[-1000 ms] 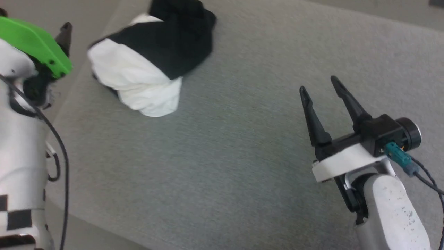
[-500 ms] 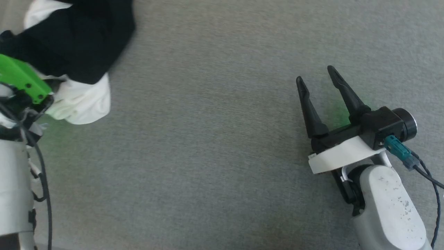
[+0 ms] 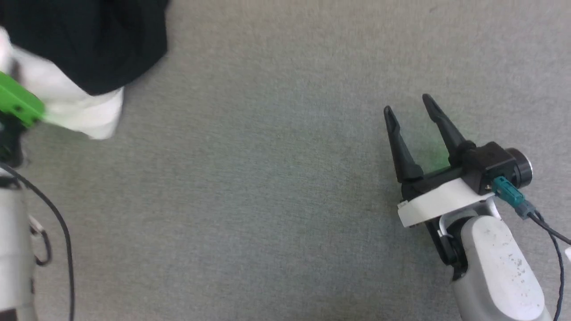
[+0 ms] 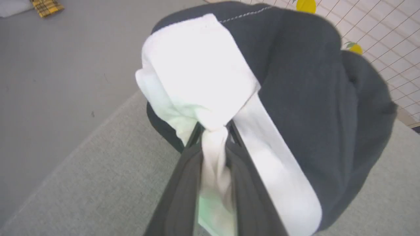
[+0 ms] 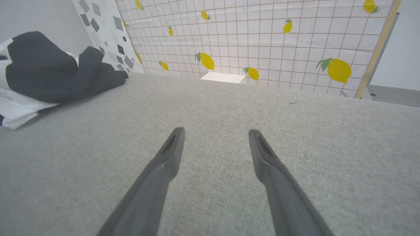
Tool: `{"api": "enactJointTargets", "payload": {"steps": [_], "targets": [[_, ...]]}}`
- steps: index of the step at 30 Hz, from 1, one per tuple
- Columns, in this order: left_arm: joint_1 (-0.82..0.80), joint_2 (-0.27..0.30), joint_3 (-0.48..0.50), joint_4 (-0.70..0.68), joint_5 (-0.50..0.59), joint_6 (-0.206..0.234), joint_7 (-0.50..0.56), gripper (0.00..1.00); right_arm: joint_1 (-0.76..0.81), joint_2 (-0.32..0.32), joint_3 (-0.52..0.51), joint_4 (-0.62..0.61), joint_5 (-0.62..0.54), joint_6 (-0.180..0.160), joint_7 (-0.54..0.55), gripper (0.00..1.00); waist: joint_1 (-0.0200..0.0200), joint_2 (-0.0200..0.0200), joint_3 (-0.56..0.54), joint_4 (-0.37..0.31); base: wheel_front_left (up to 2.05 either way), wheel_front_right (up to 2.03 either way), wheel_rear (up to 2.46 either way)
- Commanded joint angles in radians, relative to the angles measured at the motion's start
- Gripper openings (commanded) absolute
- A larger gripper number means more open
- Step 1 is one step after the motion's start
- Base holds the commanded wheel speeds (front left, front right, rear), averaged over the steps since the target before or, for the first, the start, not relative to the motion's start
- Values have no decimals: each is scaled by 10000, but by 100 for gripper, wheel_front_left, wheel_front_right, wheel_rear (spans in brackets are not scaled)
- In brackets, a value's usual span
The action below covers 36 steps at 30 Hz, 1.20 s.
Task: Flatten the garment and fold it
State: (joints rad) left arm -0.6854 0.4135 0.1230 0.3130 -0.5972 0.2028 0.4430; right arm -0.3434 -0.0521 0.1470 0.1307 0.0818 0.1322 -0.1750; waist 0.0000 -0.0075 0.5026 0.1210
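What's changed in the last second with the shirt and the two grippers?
The left gripper reached the garment and closed on a bunch of its white fabric; a second ago it stood open beside it. The head view swung too. The right gripper stayed open over the grey surface, empty.

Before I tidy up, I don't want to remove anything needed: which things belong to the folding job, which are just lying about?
Job: garment; left claw, pinching it; right claw, open.
Lying about: lemon-print screen; flat white object; yellow checked item.
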Motion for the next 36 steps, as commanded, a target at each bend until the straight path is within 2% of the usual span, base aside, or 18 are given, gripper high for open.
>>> {"api": "enactJointTargets", "payload": {"steps": [1, 7, 13, 23, 36], "targets": [[-446, 265, -31, 9, 361, -288, -861, 0, 177, 12, -65, 94, 94, -15, -106, 100, 0, 71, -906, 206, 0, 0, 0], [-1661, 679, -706, 224, 1651, -1048, -3780, 0, 709, 16, -245, 384, 425, -15, -251, 100, 0, 71, -2287, 200, 0, 0, 0], [-2662, 747, -1590, 312, 2530, -1467, -5011, 0, 1197, 17, -343, 535, 689, -15, -307, 100, 0, 71, -3365, -114, 0, 0, 0], [-4116, 82, -2820, 332, 2940, -2044, -5334, 0, 1738, 17, -338, 544, 925, -15, -274, 100, 0, 72, -4196, -1092, 0, 0, 0], [-4553, -1586, -3707, 504, 2226, -2402, -5026, 0, 2138, 18, -379, 340, 866, -15, -76, 100, 0, 72, -4377, -2631, 0, 0, 0]]}}
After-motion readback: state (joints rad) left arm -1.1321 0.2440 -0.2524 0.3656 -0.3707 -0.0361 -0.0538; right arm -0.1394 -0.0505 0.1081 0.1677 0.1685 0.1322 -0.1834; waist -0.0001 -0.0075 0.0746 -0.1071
